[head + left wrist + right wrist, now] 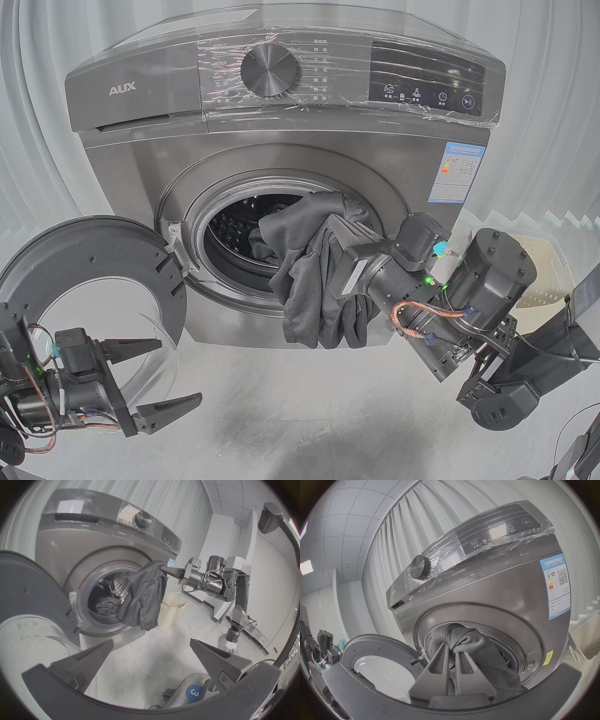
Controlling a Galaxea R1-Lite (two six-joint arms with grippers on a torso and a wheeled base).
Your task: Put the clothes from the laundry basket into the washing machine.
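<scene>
The right tool (pixel 330 224) is clamped on a dark garment (pixel 306 275) and holds it at the mouth of the washer (pixel 400 162). The upper part of the cloth is in front of the drum (pixel 237 225) opening, and the rest hangs down over the front panel. In the right wrist view the two fingers (pixel 437 667) sit nearly together with a fold of the garment (pixel 475 642) pinched between them.

The left tool (pixel 178 370) is low and to the left, in front of the open door (pixel 94 250). Its jaws are spread wide and hold nothing, which the left wrist view (pixel 151 642) confirms.

From the left wrist, a second garment (pixel 104 606) lies inside the drum, below the hanging one (pixel 142 595), so two garments can be counted. That view also shows the pale basket (pixel 172 606) on the floor just beside the washer's right side. From the head it shows behind the right arm (pixel 550 275).

Clear film (pixel 312 106) covers the control panel around the one knob (pixel 270 70). There is a badge at the panel's left. Two stickers are on the front: a blue and white label (pixel 457 172) with a square code, top right, and a small yellow sticker (pixel 548 657) near the door rim, seen from the right wrist. Its print is too small to tell.
</scene>
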